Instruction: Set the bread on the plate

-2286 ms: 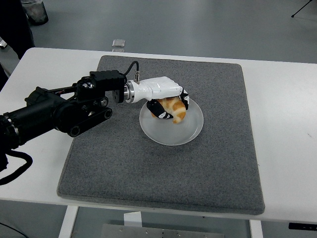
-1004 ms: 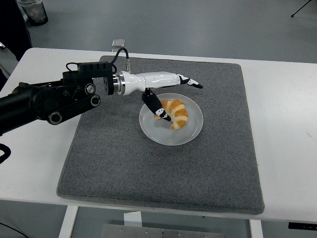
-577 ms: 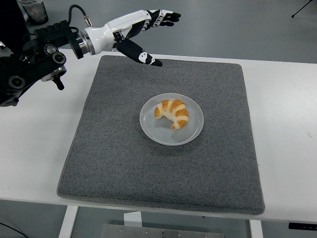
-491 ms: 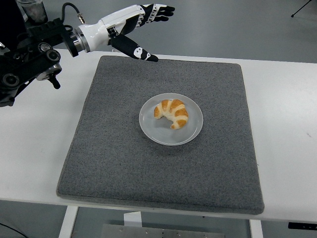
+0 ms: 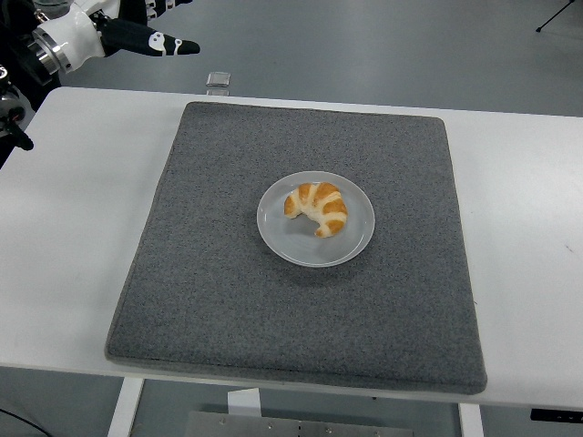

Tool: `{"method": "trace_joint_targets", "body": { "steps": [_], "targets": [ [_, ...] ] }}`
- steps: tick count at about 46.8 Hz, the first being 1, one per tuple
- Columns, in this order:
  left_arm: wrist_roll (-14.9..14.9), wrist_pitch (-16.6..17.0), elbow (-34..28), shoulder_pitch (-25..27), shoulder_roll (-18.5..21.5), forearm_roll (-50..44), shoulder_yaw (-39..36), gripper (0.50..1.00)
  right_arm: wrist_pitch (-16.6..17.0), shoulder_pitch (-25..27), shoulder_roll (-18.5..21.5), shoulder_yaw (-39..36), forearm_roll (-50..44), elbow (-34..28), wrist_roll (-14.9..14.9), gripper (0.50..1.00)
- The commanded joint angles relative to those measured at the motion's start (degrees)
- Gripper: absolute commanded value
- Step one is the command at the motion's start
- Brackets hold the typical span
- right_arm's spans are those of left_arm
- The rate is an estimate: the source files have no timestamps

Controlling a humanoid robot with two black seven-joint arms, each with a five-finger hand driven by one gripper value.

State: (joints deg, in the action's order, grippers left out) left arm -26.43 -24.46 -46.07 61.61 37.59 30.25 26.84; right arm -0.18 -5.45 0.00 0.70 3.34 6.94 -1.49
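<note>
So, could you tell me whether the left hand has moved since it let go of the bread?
Yes. The left hand has pulled up and away to the picture's top left corner, well clear of the plate and the mat.

The scene is evenly and brightly lit from overhead; the white table is close to washed out but keeps its edges; the grey mat shows crisp texture; the plate carries a soft sheen and no hard glare; the croissant casts only a faint shadow; focus is sharp throughout; the floor behind looks dimmer.
</note>
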Motion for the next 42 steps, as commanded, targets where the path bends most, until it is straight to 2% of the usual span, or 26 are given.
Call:
{"method": "trace_joint_targets", "body": {
  "steps": [1, 9, 21, 27, 34, 42],
  "targets": [
    [0.3, -2.7, 2.8, 0.0, -0.1, -3.7, -0.1, 0.999, 0.0, 0.0, 0.0, 0.0, 0.0, 0.0, 0.0, 0.952],
    [0.9, -7.6, 8.5, 0.0, -0.6, -9.4, -0.6, 0.999, 0.0, 0.0, 0.0, 0.0, 0.0, 0.0, 0.0, 0.954],
    [1.2, -10.5, 15.6, -1.3, -0.9, -12.3, -0.5, 0.999, 0.0, 0.0, 0.0, 0.0, 0.0, 0.0, 0.0, 0.954],
    [4.6, -10.5, 18.5, -1.3, -1.2, -16.3, -0.5, 0.999, 0.0, 0.0, 0.0, 0.0, 0.0, 0.0, 0.0, 0.952],
    [9.5, -10.5, 21.9, -1.5, -3.6, -22.6, -0.5, 0.999, 0.0, 0.0, 0.0, 0.0, 0.0, 0.0, 0.0, 0.952],
    [13.8, -10.5, 22.3, -3.6, -5.7, -28.8, -0.1, 1.0, 0.0, 0.1, 0.0, 0.0, 0.0, 0.0, 0.0, 0.952]
  ]
}}
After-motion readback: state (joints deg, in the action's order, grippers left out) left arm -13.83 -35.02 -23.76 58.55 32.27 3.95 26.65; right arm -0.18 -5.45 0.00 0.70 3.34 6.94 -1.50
